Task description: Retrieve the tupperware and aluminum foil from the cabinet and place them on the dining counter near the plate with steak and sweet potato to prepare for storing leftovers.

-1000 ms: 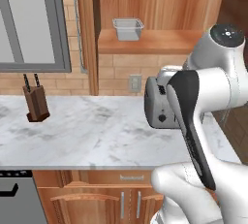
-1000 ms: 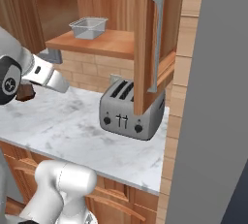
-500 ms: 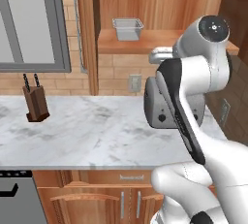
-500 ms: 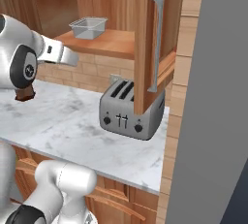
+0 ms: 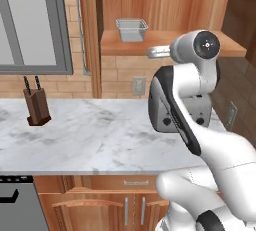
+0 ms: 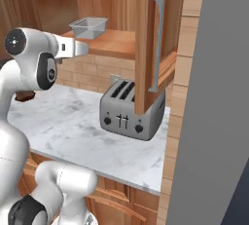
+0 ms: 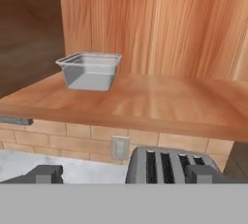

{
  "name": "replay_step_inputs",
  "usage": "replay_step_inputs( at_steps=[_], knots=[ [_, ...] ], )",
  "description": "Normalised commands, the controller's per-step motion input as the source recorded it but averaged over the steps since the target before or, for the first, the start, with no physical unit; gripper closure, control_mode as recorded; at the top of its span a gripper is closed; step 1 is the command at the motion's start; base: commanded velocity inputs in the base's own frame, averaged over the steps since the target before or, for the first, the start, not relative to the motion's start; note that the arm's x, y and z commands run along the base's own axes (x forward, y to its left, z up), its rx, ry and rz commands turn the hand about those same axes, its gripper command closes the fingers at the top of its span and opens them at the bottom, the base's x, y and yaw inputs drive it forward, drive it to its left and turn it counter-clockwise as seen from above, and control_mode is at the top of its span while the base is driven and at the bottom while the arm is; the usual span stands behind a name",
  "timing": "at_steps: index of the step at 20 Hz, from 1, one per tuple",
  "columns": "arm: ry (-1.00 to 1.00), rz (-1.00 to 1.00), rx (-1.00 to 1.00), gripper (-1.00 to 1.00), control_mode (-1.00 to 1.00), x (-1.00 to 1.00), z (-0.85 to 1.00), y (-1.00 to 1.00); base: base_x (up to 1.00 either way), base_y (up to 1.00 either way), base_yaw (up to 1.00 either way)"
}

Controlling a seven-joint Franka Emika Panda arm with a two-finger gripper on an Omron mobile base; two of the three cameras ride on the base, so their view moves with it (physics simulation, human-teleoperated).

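The tupperware [image 5: 132, 30] [image 6: 89, 27] [image 7: 90, 71] is a small translucent grey tub standing upright on the shelf of the open wooden cabinet [image 5: 115, 49] [image 6: 119, 45] [image 7: 160, 97], towards its left end. My gripper [image 5: 152, 51] [image 6: 82, 48] [image 7: 125, 174] is open and holds nothing. It hovers just in front of the shelf's front edge, level with it, a little right of the tub and short of it. The aluminum foil, the dining counter and the plate are out of view.
A silver toaster [image 5: 155, 110] [image 6: 129, 109] [image 7: 169, 165] stands on the marble worktop [image 5: 90, 135] right under the shelf. The cabinet doors [image 5: 87, 30] [image 6: 148, 39] hang open on both sides. A knife block [image 5: 37, 106] sits at the far left.
The arm has swung up and in towards the cabinet, which brought the hand from beside the toaster to the level of the shelf. The jaws stayed open.
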Motion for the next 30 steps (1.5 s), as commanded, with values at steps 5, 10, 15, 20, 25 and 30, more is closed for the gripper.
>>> replay_step_inputs(
  at_steps=[5, 10, 15, 20, 25, 30],
  knots=[
    [0.04, 0.0, 0.01, -1.0, -1.0, 0.38, 0.64, 0.0, 0.0, 0.0, 0.0],
    [0.02, 0.0, 0.0, -1.0, -1.0, 0.32, 0.22, 0.0, 0.0, 0.0, 0.0],
    [-0.01, 0.0, 0.0, -1.0, -1.0, 0.35, -0.04, 0.0, 0.0, 0.0, 0.0],
    [-0.01, -0.01, 0.0, -1.0, -1.0, 0.49, -0.05, 0.0, 0.0, 0.0, 0.0],
    [0.0, -0.08, 0.04, -1.0, -1.0, 0.64, 0.0, 0.0, 0.0, 0.0, 0.0],
    [0.0, -0.09, 0.05, -1.0, -1.0, 0.63, 0.0, 0.0, 0.0, 0.0, 0.0]
  ],
)
